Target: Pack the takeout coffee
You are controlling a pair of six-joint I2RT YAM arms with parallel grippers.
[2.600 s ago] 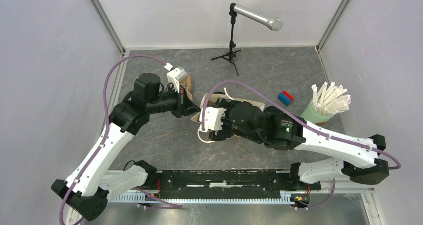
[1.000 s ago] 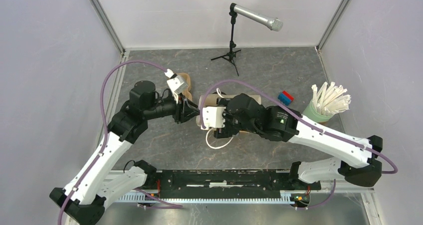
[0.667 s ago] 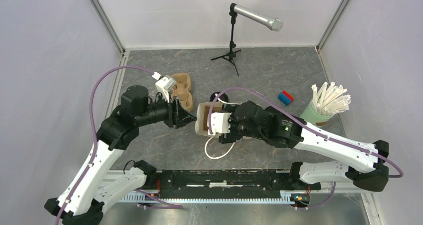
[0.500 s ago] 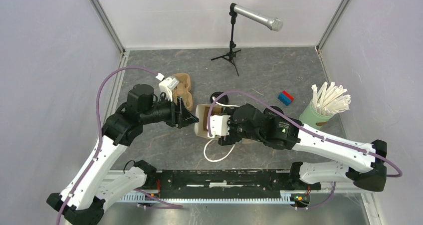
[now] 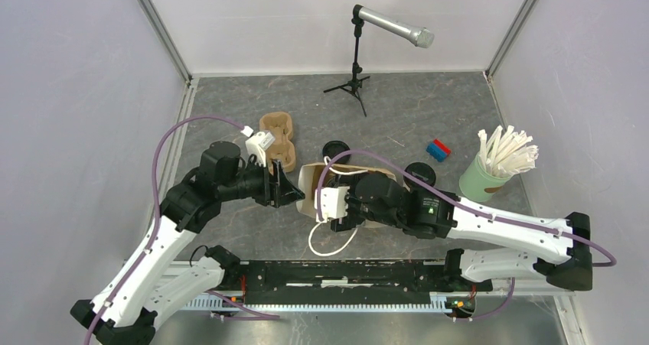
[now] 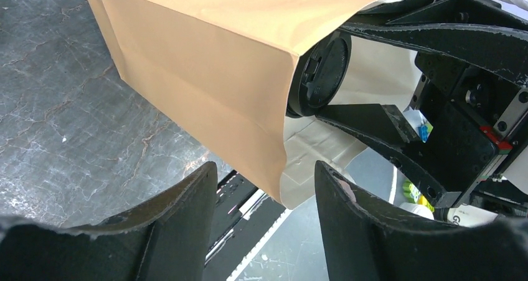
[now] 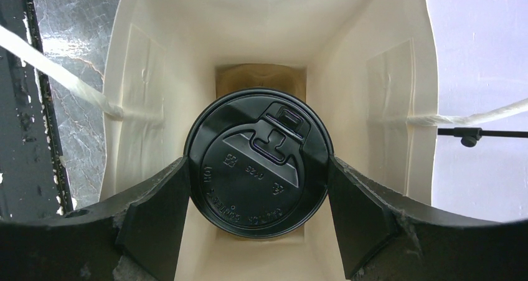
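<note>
A brown paper bag (image 5: 309, 183) is tilted at the table's middle, its white-lined mouth facing my right gripper (image 5: 335, 195). That gripper reaches into the bag (image 7: 155, 63) and is shut on a takeout coffee (image 7: 256, 145); both fingers press its black lid. My right gripper (image 7: 256, 169) hides the cup's body. My left gripper (image 5: 289, 190) stands open beside the bag's left side. In the left wrist view the bag's (image 6: 205, 57) lower corner hangs above my left gripper (image 6: 266, 169), untouched, and the lid (image 6: 320, 69) shows at the mouth. Two more black-lidded coffees (image 5: 334, 149) (image 5: 420, 173) stand behind the bag.
A brown cardboard cup carrier (image 5: 277, 137) lies behind my left gripper. A pale green cup of white wrapped straws (image 5: 496, 165) stands at the right. A blue and red block (image 5: 438, 150) and a microphone stand (image 5: 354, 69) are farther back. The black rail (image 5: 344, 276) runs along the near edge.
My left gripper opened and let go of the bag's edge. Both arms and the bag shifted toward the near edge, uncovering more of the carrier and two lidded coffees. The right gripper kept its cup.
</note>
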